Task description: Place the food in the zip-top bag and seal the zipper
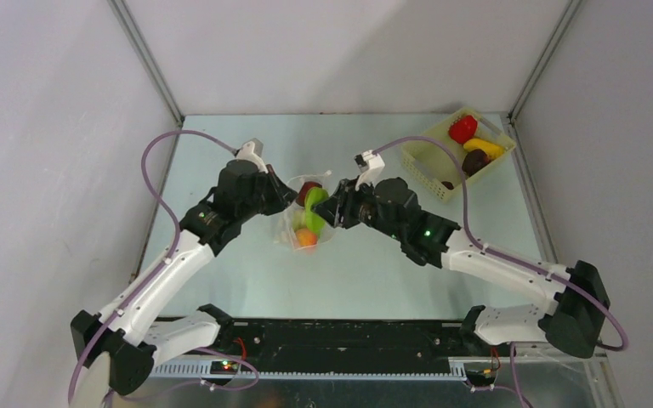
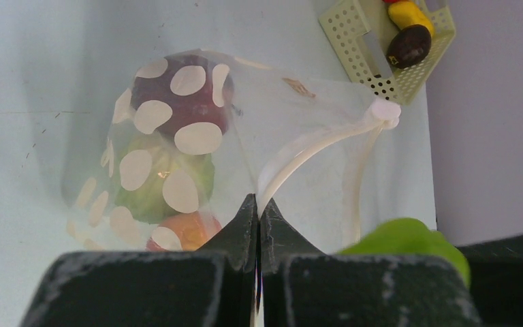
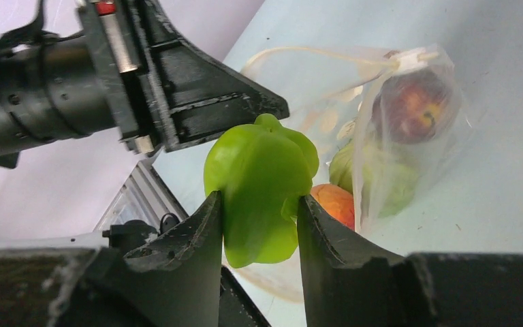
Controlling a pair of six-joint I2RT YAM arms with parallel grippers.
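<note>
Left jaws are pinched shut on the clear, white-spotted bag [image 2: 279, 109] at its zipper [image 2: 327, 136]. Maroon, green and orange food [image 2: 191, 102] lies beyond them. Right jaws clamp a green pepper [image 3: 262, 184].

Left arm [image 1: 157, 280] and right arm [image 1: 510, 265] — white link shells, black joint housings. A mauve cable [image 1: 158, 178] loops along each. Fingers [image 3: 189, 262] — matte black, wedge-shaped, grainy surface.

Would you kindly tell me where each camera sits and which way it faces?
Top external: overhead behind the bases, facing down at the table; left arm, right arm show.
Left wrist: on left arm, facing the zip-top bag; left gripper pinches it.
Right wrist: on right arm, facing the bag; right gripper holds green food.
Both wrists share the bag.
</note>
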